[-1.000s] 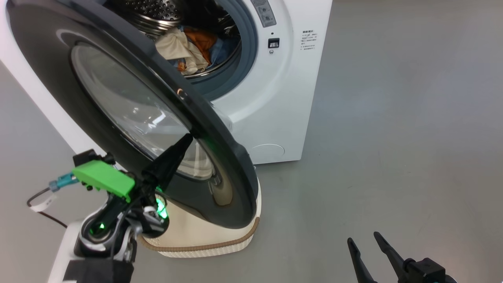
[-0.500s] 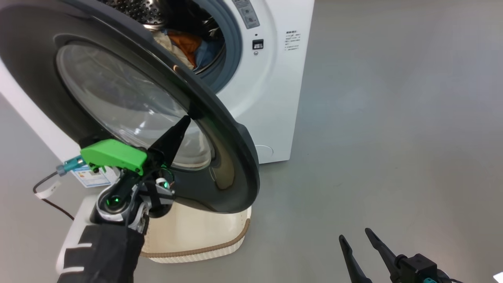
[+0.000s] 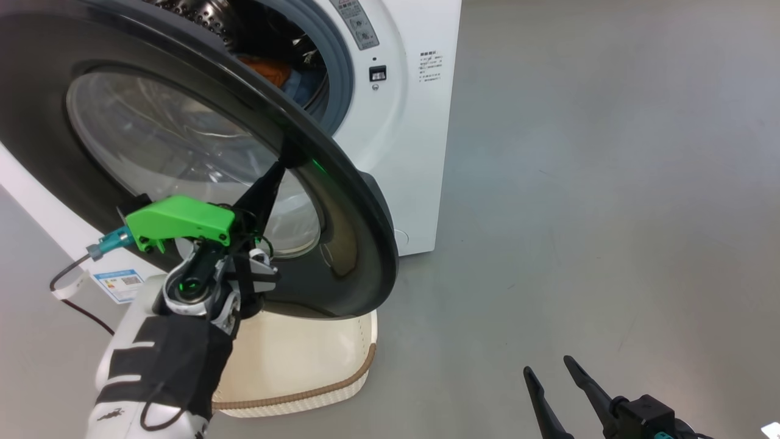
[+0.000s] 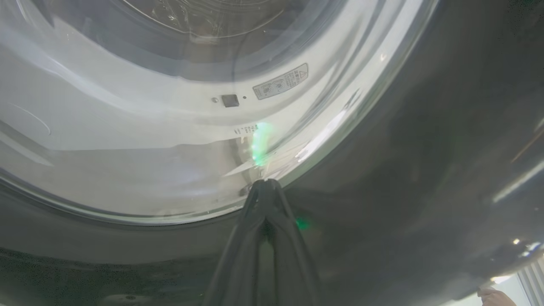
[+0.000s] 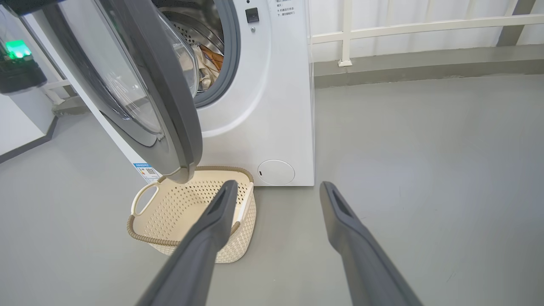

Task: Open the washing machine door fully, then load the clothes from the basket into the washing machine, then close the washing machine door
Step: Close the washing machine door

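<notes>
In the head view the left gripper has its two dark fingers pressed together with nothing between them. Its tips touch the washing machine door where black rim meets glass, at about 3 o'clock on the bowl. From the left wrist, the glass spreads from 9 to 1 o'clock of those tips. The door, with its wide glossy black rim and bulging clear centre, stands partly open from the white washing machine. The right gripper hangs spread and empty at the door's 4 o'clock, well apart. In the drum at 12 o'clock lie the clothes — orange, cream and blue pieces. The basket sits on the floor under the door's lower edge at 6 o'clock, its perforated bottom showing.
</notes>
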`<state>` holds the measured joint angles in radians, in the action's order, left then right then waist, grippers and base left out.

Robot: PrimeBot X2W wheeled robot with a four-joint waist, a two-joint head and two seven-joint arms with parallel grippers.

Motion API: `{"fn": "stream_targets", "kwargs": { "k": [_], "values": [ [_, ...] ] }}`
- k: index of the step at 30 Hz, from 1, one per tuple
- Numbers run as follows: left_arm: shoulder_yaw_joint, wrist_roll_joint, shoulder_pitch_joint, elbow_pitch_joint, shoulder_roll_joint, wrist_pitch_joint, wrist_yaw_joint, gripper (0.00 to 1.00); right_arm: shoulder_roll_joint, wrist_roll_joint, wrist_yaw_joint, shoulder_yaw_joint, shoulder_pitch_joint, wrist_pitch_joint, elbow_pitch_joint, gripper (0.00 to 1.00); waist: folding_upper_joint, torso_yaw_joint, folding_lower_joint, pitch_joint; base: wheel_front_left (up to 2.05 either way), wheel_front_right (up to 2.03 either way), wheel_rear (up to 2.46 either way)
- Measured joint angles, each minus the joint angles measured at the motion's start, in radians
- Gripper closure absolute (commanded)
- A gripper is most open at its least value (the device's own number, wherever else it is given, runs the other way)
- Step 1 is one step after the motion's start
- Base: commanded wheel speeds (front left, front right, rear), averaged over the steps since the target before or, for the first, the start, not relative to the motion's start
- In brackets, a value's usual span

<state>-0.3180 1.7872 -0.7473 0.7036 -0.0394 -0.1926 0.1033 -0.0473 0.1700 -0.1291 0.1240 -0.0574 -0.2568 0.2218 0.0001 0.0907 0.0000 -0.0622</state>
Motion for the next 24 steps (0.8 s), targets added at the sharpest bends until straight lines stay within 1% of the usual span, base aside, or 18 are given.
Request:
{"fn": "stream_targets", "kwargs": {
  "k": [7,12,13,14,15,16,17,18,22,24],
  "values": [
    [-0.056,-0.002,-0.021,0.031,0.003,0.100,0.016,1.00,0.000,0.000,0.000,0.000,0.000,0.000,0.004,0.00,0.0000,-0.003,0.0000,0.012,0.00,0.00,0.00],
    [-0.098,-0.095,-0.016,0.021,-0.002,0.156,0.017,0.99,0.000,0.000,0.000,-0.009,0.000,0.000,0.004,0.00,0.0000,-0.015,0.0000,0.020,0.00,0.00,0.00],
    [-0.111,-0.119,-0.011,0.011,-0.006,0.170,0.017,0.82,0.000,0.000,0.000,-0.012,-0.001,0.000,0.004,0.00,0.0000,-0.018,0.0000,0.021,0.00,0.00,0.00],
    [-0.125,-0.149,-0.007,0.003,-0.011,0.188,0.017,0.61,0.000,0.000,0.000,-0.016,-0.002,0.000,0.003,0.00,0.0000,-0.022,0.0000,0.022,0.00,0.00,0.00],
    [-0.134,-0.174,0.001,-0.008,-0.015,0.206,0.018,0.50,0.000,0.000,0.000,-0.018,-0.002,0.000,0.002,0.00,0.0000,-0.027,0.0000,0.024,0.00,0.00,0.00],
    [-0.147,-0.197,0.010,-0.020,-0.020,0.221,0.021,0.27,0.000,0.000,0.000,-0.022,-0.004,0.000,0.001,0.00,0.0000,-0.031,0.0000,0.025,0.00,0.00,0.00],
    [-0.163,-0.227,0.021,-0.029,-0.029,0.241,0.021,0.12,0.000,0.000,0.000,-0.027,-0.004,0.000,0.000,0.00,0.0000,-0.036,0.0000,0.026,0.00,0.00,0.00],
    [-0.180,-0.258,0.034,-0.040,-0.041,0.263,0.021,0.00,0.000,0.000,0.000,-0.032,-0.004,0.000,-0.001,0.00,0.0000,-0.040,0.0000,0.027,0.00,0.00,0.00],
    [-0.258,-0.443,0.095,-0.076,-0.112,0.388,0.020,0.00,0.000,0.000,0.000,-0.036,-0.004,0.000,-0.003,0.00,0.0000,-0.055,0.0000,0.033,0.00,0.00,0.00],
    [-0.273,-0.494,0.136,-0.100,-0.134,0.417,0.007,0.00,0.000,0.000,0.000,-0.036,-0.004,0.000,-0.004,0.00,0.0000,-0.057,0.0000,0.037,0.00,0.00,0.00]
  ]
}}
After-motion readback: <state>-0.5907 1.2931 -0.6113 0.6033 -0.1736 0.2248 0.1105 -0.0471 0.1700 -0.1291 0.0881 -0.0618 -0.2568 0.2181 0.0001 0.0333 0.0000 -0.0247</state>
